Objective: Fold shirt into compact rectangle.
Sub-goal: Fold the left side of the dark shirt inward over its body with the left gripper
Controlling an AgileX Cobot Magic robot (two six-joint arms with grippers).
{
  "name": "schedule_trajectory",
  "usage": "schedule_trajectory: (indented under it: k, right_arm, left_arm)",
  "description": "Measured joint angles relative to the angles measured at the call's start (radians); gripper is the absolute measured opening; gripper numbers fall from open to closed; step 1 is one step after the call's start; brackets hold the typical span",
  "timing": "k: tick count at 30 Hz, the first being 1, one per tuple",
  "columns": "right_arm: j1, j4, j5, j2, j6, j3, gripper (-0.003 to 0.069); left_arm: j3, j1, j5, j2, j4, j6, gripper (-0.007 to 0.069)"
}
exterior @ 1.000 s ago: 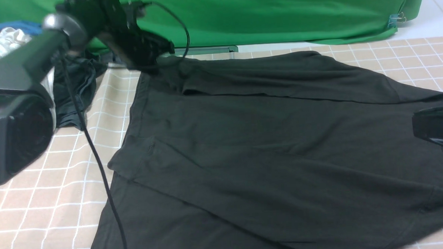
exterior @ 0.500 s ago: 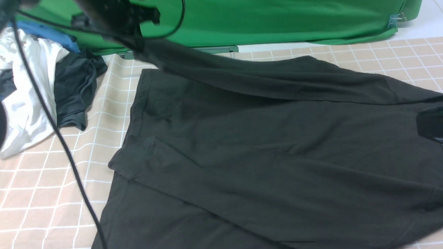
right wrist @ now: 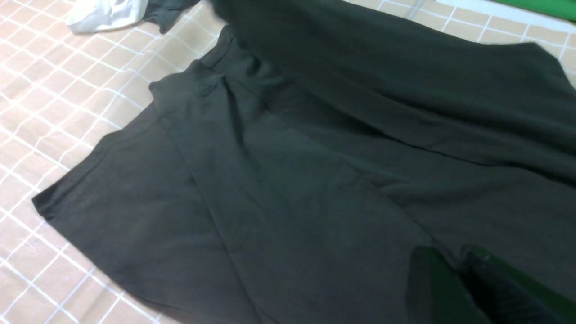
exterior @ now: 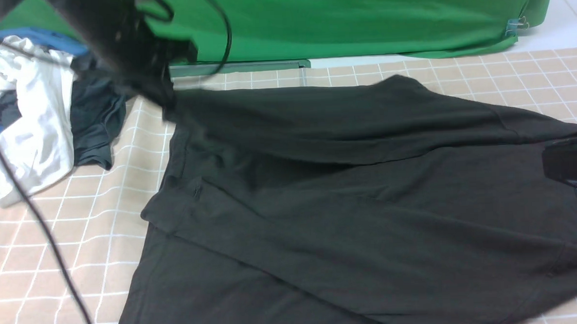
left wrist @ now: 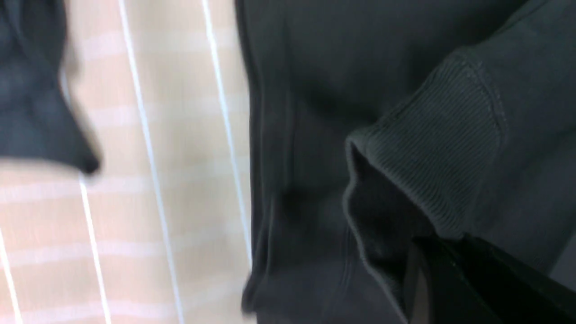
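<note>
**Shirt spread wide, far edge lifted at the left**

Your checked cloth [exterior: 68,249] shows bare squares on the left and in a strip along the far side, up to the green backdrop [exterior: 360,17] — that is your open room. The shirt [exterior: 349,218] covers the middle and right and runs off the front view's near edge. Its left hem lies near a clothes pile [exterior: 38,124] at far left, with bare cloth between them. One long fold slopes up from the right toward the left gripper [exterior: 165,95], which is clamped on a ribbed edge [left wrist: 441,148]. The right gripper [right wrist: 450,258] sits over the shirt's right side, fingers nearly together — whether they pinch cloth, you cannot tell.
</note>
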Motion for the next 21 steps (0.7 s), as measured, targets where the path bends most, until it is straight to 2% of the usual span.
schedule_trajectory:
  k: [5,9,13,19,21]
  right_arm:
    - [0.000,-0.001,0.000,0.000,0.000,0.000,0.0127]
    - [0.000,-0.001,0.000,0.000,-0.003,0.000,0.0132]
    - [0.000,-0.001,0.000,0.000,-0.007,0.000,0.0137]
    - [0.000,-0.001,-0.004,0.000,-0.008,0.000,0.0144]
    - [0.000,-0.001,-0.007,0.000,-0.009,0.000,0.0144]
  left_arm:
    - [0.223,0.000,-0.043,-0.105,0.021,-0.045,0.0020]
    - [0.348,0.000,-0.098,-0.149,0.063,-0.082,0.0020]
    - [0.445,0.000,-0.143,-0.154,0.050,-0.089,0.0020]
    - [0.501,0.000,-0.187,-0.154,0.061,-0.092,0.0026]
    - [0.501,0.000,-0.189,-0.154,0.062,-0.092,0.0056]
